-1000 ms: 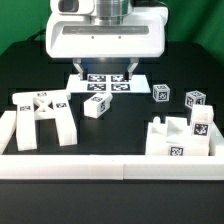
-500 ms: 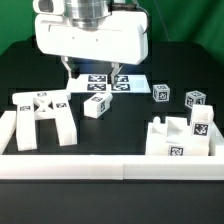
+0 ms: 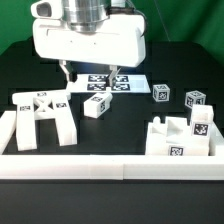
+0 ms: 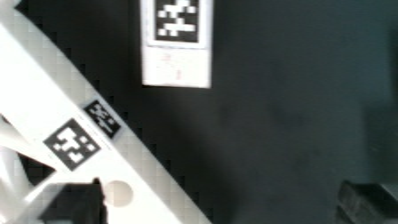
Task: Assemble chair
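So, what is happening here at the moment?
The robot arm hangs above the table beside the leg frame with its jaws open and empty. Loose pieces wait around it: the leg frame at the exterior view's left, a small block in the middle, two cubes and a group of slabs at the right.

no readable text or numbers; only black-and-white marker tags on the chair parts (image 3: 40, 115).

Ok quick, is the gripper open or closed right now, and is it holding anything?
Gripper: open, fingers wide apart, holding nothing.
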### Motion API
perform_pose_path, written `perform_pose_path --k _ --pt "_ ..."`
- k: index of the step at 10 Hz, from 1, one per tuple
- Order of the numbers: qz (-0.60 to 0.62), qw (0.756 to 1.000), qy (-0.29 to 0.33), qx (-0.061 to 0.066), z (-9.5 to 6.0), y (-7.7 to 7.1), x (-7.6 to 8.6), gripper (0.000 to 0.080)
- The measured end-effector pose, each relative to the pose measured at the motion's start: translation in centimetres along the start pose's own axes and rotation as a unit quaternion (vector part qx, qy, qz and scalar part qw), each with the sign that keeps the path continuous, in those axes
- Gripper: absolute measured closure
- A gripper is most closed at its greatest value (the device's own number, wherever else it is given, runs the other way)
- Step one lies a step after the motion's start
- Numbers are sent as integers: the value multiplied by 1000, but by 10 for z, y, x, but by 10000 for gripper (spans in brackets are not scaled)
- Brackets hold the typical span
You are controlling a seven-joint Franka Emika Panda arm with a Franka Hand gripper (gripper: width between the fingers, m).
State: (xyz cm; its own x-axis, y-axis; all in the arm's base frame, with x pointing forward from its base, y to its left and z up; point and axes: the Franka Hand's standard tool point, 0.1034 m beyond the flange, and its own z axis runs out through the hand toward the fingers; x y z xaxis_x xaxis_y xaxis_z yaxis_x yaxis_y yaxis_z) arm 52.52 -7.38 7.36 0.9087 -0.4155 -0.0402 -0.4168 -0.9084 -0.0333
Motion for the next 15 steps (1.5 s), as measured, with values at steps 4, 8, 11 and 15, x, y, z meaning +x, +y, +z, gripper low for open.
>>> perform_pose_path --k 4,8,11,15 --pt "-5 1000 -17 -3 10 3 -5 150" --pt "-20 991 -132 -7 12 1 -13 150" --pt "-27 973 -229 -11 13 1 -18 150" --pt "-21 937 -348 -21 19 9 -27 150"
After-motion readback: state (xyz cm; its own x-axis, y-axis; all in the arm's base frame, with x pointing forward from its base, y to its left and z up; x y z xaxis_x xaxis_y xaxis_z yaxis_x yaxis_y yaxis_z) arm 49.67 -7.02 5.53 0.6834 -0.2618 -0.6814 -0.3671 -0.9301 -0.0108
